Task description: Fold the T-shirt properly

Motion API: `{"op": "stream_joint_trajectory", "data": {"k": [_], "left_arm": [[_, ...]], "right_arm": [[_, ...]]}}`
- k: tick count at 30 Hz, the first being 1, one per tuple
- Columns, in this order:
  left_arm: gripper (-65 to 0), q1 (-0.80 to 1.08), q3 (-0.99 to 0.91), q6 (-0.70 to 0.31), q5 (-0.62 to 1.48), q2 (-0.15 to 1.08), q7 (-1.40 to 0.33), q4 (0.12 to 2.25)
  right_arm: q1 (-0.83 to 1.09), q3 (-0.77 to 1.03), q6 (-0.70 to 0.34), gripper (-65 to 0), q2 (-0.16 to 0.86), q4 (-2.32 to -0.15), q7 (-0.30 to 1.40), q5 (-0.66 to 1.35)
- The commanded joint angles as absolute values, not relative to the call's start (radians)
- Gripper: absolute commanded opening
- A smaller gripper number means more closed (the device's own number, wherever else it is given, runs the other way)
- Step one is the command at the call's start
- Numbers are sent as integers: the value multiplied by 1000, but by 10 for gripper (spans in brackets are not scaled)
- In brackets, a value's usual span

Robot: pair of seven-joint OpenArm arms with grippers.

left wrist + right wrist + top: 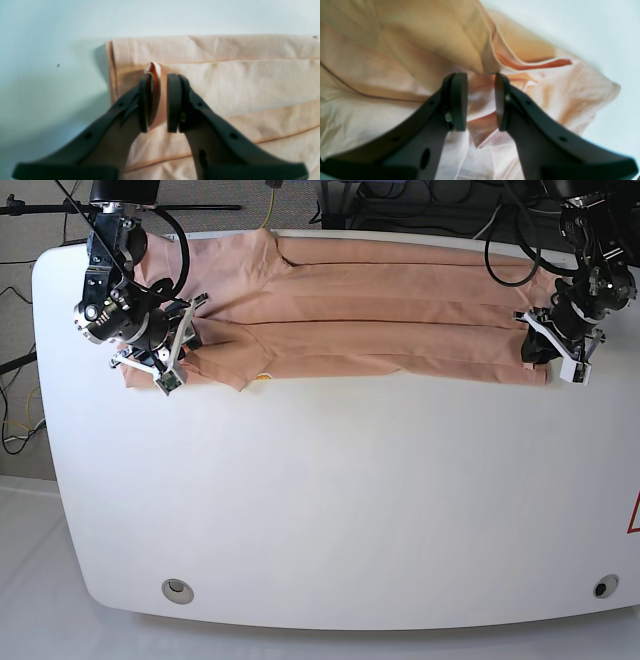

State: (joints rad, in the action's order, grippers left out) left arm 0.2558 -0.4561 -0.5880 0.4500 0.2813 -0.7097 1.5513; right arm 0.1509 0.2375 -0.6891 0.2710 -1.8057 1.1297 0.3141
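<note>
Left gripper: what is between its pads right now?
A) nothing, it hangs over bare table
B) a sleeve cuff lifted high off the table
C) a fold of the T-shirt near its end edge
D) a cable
C: in the left wrist view the left gripper has a raised fold of the T-shirt pinched between its pads, close to the shirt's end edge.

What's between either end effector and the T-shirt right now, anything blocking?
Nothing visible. The left end effector already pinches a fold at the end of the T-shirt, cloth between its pads. The right end effector hangs above the bunched fabric at the other end, no cloth held between its fingers. Only bare table lies around.
</note>
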Motion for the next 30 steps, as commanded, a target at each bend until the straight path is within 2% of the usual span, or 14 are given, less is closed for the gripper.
{"op": "stream_joint_trajectory", "data": {"k": [1, 15, 30], "left_arm": [[-561, 254, -463, -598, 471, 289, -690, 1571], [-634, 253, -465, -619, 552, 292, -746, 1595], [-608, 262, -460, -602, 547, 317, -740, 1609]], "right_arm": [[141, 242, -695, -467, 281, -1823, 1115, 319], [140, 241, -694, -465, 278, -1820, 1113, 322], [120, 243, -686, -468, 274, -1776, 1105, 326]]}}
